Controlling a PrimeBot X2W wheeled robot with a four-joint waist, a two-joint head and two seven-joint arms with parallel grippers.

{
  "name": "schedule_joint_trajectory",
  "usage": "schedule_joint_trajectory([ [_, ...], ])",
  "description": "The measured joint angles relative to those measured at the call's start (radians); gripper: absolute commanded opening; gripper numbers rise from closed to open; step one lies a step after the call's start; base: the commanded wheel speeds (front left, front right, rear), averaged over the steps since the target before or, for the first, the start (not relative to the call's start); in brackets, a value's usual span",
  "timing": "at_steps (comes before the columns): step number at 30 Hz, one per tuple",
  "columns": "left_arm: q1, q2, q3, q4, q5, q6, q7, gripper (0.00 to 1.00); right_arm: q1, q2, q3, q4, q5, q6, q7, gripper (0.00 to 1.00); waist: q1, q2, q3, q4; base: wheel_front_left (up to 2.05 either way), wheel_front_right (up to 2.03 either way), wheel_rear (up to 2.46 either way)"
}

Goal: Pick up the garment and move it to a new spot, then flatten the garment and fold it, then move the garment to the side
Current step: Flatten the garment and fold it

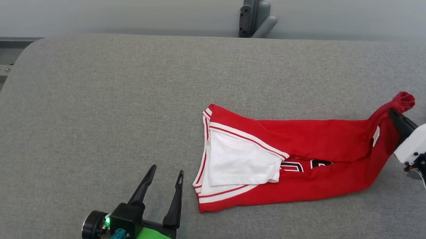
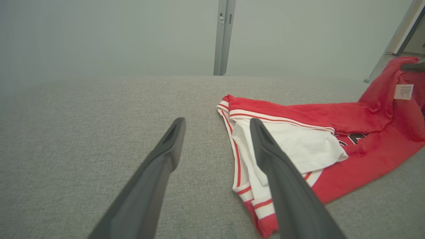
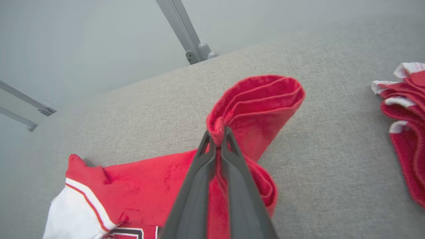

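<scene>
One garment (image 1: 305, 152): right tool (image 3: 217, 132) pinches its lifted end; left tool (image 1: 167, 169) spread beside it.

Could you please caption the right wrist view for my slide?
Right gripper pinches a bunched end of the red garment over the grey table.

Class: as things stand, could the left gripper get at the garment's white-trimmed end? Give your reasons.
Probably yes. The left gripper stands open just beside that end of the garment, with bare table between them and nothing in the way. The right gripper pinches the far end.
</scene>
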Motion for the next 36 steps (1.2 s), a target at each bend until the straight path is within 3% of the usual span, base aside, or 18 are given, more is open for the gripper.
schedule_joint_trajectory([
  [6, 0.0, -0.001, -0.017, -0.001, -0.022, 0.003, 0.0, 1.0, 0.0, 0.047, 0.02, -0.134, -0.022, 0.0, 0.073, 0.0, 0.0, 0.0, -0.01, 0.034, 0.0, 0.0, 0.0],
  [12, -0.002, -0.001, -0.038, -0.002, -0.044, 0.012, 0.0, 1.0, -0.006, 0.139, 0.044, -0.223, -0.072, 0.0, 0.137, 0.0, 0.0, 0.0, -0.013, 0.091, 0.0, 0.0, 0.0],
  [22, -0.016, -0.001, -0.07, -0.007, -0.069, 0.026, 0.0, 1.0, -0.004, 0.268, 0.091, -0.264, -0.112, 0.0, 0.202, 0.0, 0.0, -0.0001, -0.001, 0.203, 0.0, 0.0, 0.0],
  [33, -0.028, -0.001, -0.089, -0.011, -0.085, 0.043, 0.0, 1.0, 0.021, 0.308, 0.151, -0.252, -0.134, 0.0, 0.282, 0.0, 0.0, 0.0, 0.031, 0.276, 0.0, 0.0, 0.0],
  [34, -0.028, -0.001, -0.089, -0.011, -0.085, 0.043, 0.0, 1.0, 0.022, 0.311, 0.155, -0.251, -0.134, 0.0, 0.289, 0.11, 0.0, 0.0, 0.032, 0.275, 0.0, 0.0, 0.0],
  [35, -0.028, -0.001, -0.088, -0.01, -0.085, 0.044, 0.0, 1.0, 0.023, 0.314, 0.159, -0.25, -0.134, 0.0, 0.29, 0.38, 0.0, 0.0, 0.032, 0.273, 0.0, 0.0, 0.0],
  [36, -0.028, -0.001, -0.088, -0.01, -0.085, 0.044, 0.0, 1.0, 0.023, 0.319, 0.164, -0.251, -0.134, 0.0, 0.289, 0.98, 0.0, 0.0, 0.032, 0.27, 0.0, 0.0, 0.0],
])
